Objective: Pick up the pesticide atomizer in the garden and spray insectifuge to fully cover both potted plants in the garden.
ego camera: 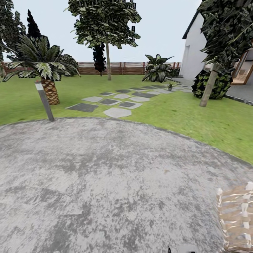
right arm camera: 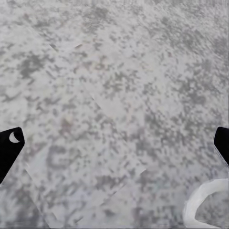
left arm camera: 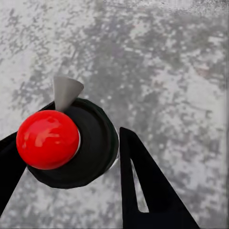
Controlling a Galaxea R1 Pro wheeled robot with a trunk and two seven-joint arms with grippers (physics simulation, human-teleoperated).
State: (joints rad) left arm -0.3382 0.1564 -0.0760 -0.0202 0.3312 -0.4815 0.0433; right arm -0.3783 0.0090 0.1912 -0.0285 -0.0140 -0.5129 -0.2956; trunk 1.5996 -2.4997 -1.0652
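Note:
In the left wrist view the pesticide atomizer (left arm camera: 90, 143) is a black round body with a glossy red cap (left arm camera: 47, 139) and a grey cone nozzle (left arm camera: 66, 91). My left gripper (left arm camera: 67, 145) is shut on it, one black finger (left arm camera: 143, 191) on each side, above the grey patio. My right gripper (right arm camera: 119, 138) stands open over bare paving with nothing between its fingertips (right arm camera: 9, 143). Far off by the stepping stones (ego camera: 117, 102) a tiny green plant (ego camera: 169, 86) stands; it is a potted plant.
I stand on the round grey patio (ego camera: 105, 182) bordered by lawn (ego camera: 196, 123). A short lamp post (ego camera: 45, 102) and a palm (ego camera: 45, 70) stand at the left, a tree (ego camera: 107, 35) and brown fence (ego camera: 123, 67) behind. A big broad-leaved shrub (ego camera: 157, 68), a dark bush (ego camera: 212, 84) and a wicker object (ego camera: 237, 218) lie right.

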